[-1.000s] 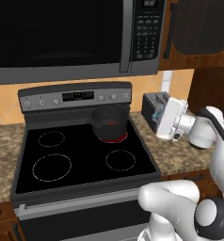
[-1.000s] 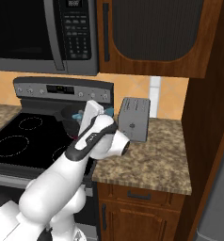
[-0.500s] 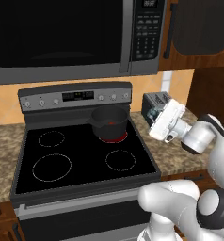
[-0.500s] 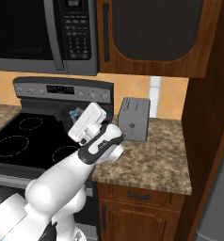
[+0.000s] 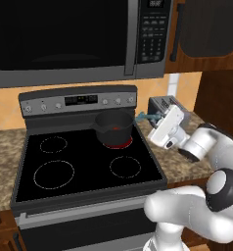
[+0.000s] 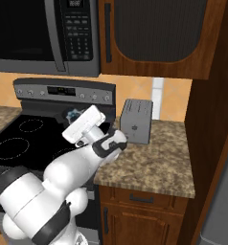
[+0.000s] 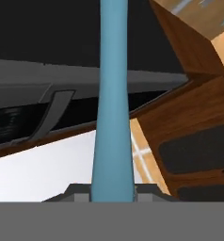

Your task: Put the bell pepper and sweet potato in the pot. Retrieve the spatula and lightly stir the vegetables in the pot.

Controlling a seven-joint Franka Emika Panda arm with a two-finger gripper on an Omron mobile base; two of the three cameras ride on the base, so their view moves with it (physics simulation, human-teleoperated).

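The dark pot (image 5: 112, 128) stands on the stove's back right burner, its stubby handle pointing left. A bit of red, the bell pepper (image 5: 118, 128), shows inside it; I cannot make out a sweet potato. My gripper (image 5: 155, 117) hovers just right of the pot, above the stove's right edge, shut on the light-blue spatula (image 5: 143, 116), which points toward the pot. In the right base view the gripper (image 6: 72, 115) and spatula (image 6: 74, 113) sit over the stove's back. In the hand view the spatula's handle (image 7: 113, 117) rises from between the fingertips of the gripper (image 7: 113, 192).
A boxy grey toaster (image 5: 159, 103) stands on the granite counter right of the stove, also seen as the toaster (image 6: 136, 120). The microwave (image 5: 64, 39) hangs low over the stove (image 5: 79, 166). The burner under the pot glows red (image 5: 122, 143). A wooden cabinet (image 6: 149, 33) is above the counter.
The hand has tilted and edged slightly left toward the pot, still holding the spatula. The pot has not moved.
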